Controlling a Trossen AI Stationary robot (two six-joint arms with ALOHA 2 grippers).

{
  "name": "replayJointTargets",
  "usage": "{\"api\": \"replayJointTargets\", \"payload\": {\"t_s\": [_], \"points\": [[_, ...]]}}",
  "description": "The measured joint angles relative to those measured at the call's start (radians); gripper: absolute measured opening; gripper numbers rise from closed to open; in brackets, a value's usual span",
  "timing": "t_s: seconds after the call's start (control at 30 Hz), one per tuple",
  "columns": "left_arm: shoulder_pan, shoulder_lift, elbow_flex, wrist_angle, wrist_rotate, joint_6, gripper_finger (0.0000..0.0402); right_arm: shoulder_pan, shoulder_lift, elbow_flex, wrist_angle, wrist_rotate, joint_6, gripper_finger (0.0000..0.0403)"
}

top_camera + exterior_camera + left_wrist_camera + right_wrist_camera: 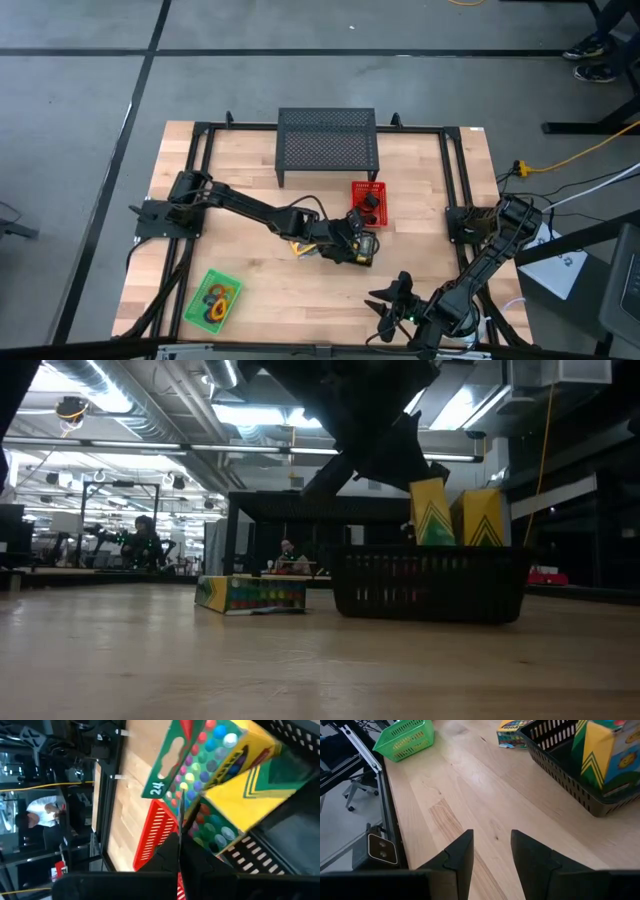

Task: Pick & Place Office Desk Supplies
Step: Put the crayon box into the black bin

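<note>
My left gripper (352, 238) is over the black basket (430, 585) at the table's middle, shut on a green-and-yellow crayon packet (215, 765). That packet (432, 510) stands upright in the basket beside a second yellow packet (482, 515). Another packet (250, 593) lies flat on the table beside the basket. My right gripper (492, 850) is open and empty above bare table near the front right edge (385, 300). A green basket (212, 298) at the front left holds coloured loops. A red basket (368, 203) holds small black clips. My left gripper pinches the crayon packet between its two fingers at a thin edge of its dotted face (181, 815). The fingers come from above, slanting down into the basket. The packet stands upright below them (432, 510); the basket wall hides whether its lower end rests on the basket floor.
A large black mesh stand (328, 143) stands at the table's far middle. A black metal frame (200, 140) runs around the table. Bare wood lies between the green basket and my right gripper (470, 785).
</note>
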Motion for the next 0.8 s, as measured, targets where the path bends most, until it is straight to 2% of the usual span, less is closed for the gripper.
{"api": "replayJointTargets", "payload": {"t_s": [0.47,0.63,0.8], "points": [[0.002,0.0,0.0,0.018,0.071,-0.054,0.0001,-0.028,0.0,0.0,0.0,0.0,0.0,0.0132],[-0.005,0.0,0.0,0.025,0.139,-0.093,0.0001,-0.031,0.0,0.0,0.0,-0.001,-0.004,0.0132],[-0.009,0.0,0.0,0.041,0.163,-0.112,0.0002,-0.031,0.0,0.0,0.0,-0.003,-0.004,0.0132]]}}
